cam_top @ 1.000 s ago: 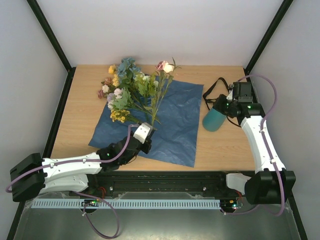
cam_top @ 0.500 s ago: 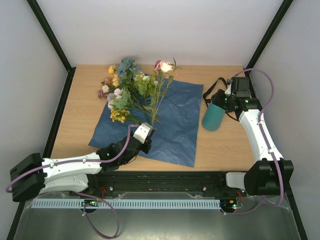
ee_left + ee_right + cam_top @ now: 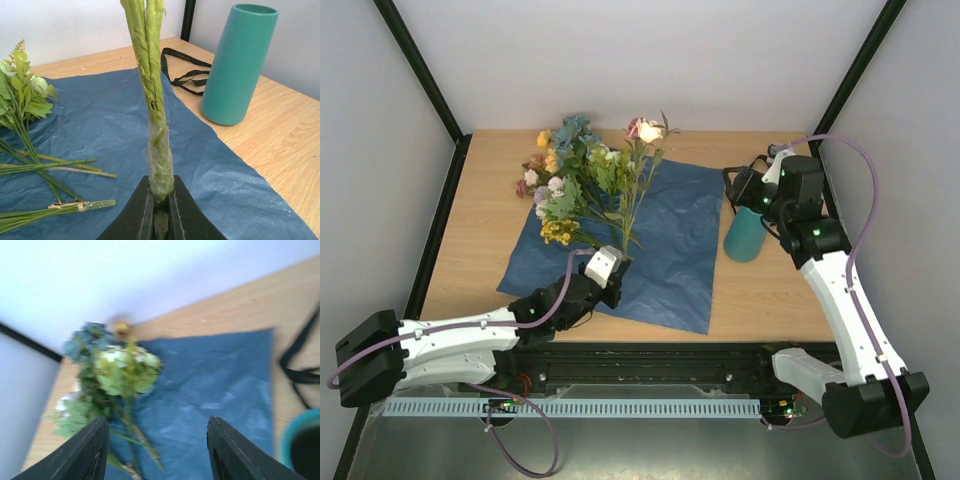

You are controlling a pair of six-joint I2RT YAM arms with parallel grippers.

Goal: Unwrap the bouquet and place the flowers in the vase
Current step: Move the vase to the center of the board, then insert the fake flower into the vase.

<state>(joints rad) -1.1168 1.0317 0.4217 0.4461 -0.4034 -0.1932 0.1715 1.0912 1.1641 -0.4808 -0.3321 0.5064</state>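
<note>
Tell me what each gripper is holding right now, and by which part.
The left gripper pinches the flower stems at their bottom end, where clear film wraps them. The right gripper is open and holds nothing.

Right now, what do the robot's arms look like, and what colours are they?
Both the left arm and right arm have white shells with chunky black joints. A thin purple cable loops along each. Each ends in two black wedge-shaped fingers, seen on the left gripper and right gripper.
</note>
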